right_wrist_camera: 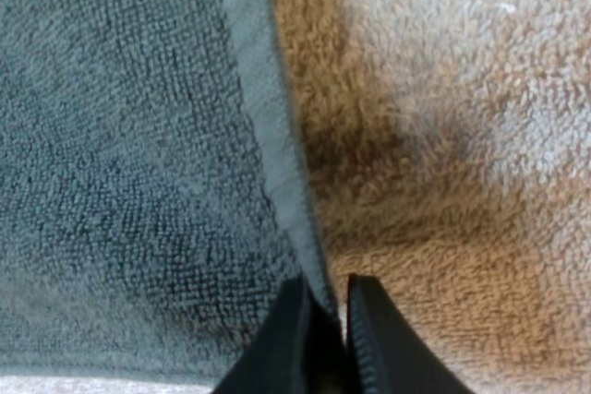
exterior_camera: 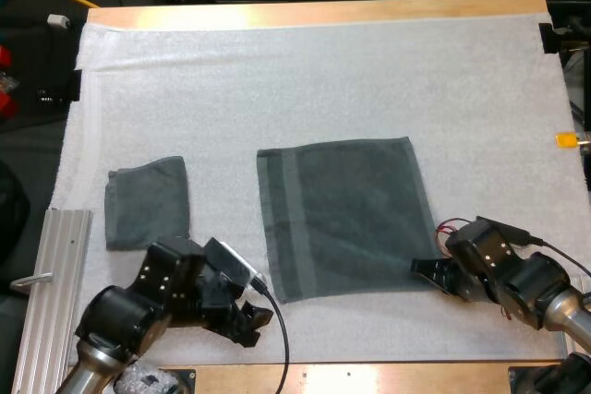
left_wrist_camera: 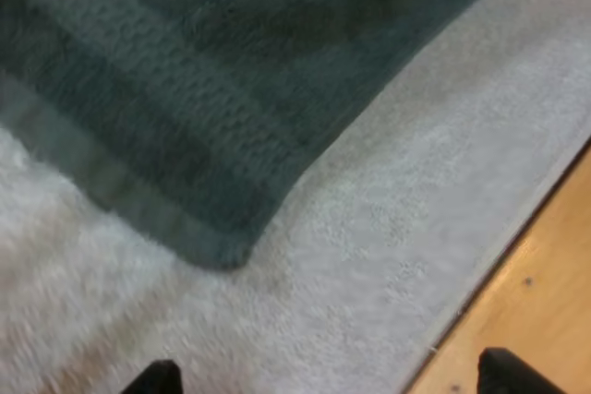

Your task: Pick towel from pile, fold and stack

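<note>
A dark grey-green towel [exterior_camera: 346, 214] lies spread flat in the middle of the white mat [exterior_camera: 323, 71]. A smaller folded towel [exterior_camera: 148, 202] rests to its left. My left gripper [exterior_camera: 254, 320] hovers just in front of the flat towel's near left corner [left_wrist_camera: 217, 246]; its fingers stand wide apart over bare mat, the gripper [left_wrist_camera: 330, 377] open. My right gripper [exterior_camera: 423, 269] is at the towel's near right corner. In the right wrist view the gripper [right_wrist_camera: 325, 329] pinches the towel's hem [right_wrist_camera: 268, 136] between its two fingers.
An aluminium rail [exterior_camera: 51, 292] lies along the mat's left edge, near my left arm. The table's wooden front edge [exterior_camera: 369, 377] runs close in front of both grippers, and shows as bare wood [left_wrist_camera: 536, 302] beside the left gripper.
</note>
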{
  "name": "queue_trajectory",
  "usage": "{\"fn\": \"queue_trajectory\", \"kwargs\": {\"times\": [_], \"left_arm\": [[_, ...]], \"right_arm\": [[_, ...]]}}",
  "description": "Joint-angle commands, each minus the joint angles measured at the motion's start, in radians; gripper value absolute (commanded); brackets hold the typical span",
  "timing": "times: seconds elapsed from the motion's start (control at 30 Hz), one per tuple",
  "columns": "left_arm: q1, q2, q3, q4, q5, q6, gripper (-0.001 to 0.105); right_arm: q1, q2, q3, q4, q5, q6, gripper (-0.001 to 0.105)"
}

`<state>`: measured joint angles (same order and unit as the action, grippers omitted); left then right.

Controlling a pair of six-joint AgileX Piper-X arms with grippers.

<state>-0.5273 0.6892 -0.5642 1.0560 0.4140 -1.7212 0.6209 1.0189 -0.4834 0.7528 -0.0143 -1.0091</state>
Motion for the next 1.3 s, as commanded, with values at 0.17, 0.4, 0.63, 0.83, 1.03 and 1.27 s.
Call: {"fn": "queue_trajectory", "kwargs": {"times": [0.17,0.4,0.63,0.83,1.03,1.27], "left_arm": [[-0.201,0.076,-0.004,-0.074,-0.176,-0.005,0.061],[-0.387,0.289,-0.021,-0.144,-0.308,-0.005,0.057],[-0.404,0.540,-0.078,-0.171,-0.426,-0.029,0.057],[-0.404,0.701,-0.119,-0.200,-0.425,-0.029,0.057],[-0.404,0.764,-0.158,-0.202,-0.425,-0.031,0.055],[-0.404,0.763,-0.163,-0.210,-0.425,-0.031,0.030]], "right_arm": [[-0.001,-0.005,-0.002,0.016,0.003,-0.009,0.000],[-0.001,-0.005,-0.002,0.016,0.003,-0.009,0.000],[-0.001,-0.005,-0.002,0.016,0.003,-0.009,0.000],[-0.001,-0.005,-0.002,0.016,0.003,-0.009,0.000],[-0.001,-0.005,-0.002,0.016,0.003,-0.009,0.000],[-0.001,-0.005,-0.002,0.016,0.003,-0.009,0.000]]}}
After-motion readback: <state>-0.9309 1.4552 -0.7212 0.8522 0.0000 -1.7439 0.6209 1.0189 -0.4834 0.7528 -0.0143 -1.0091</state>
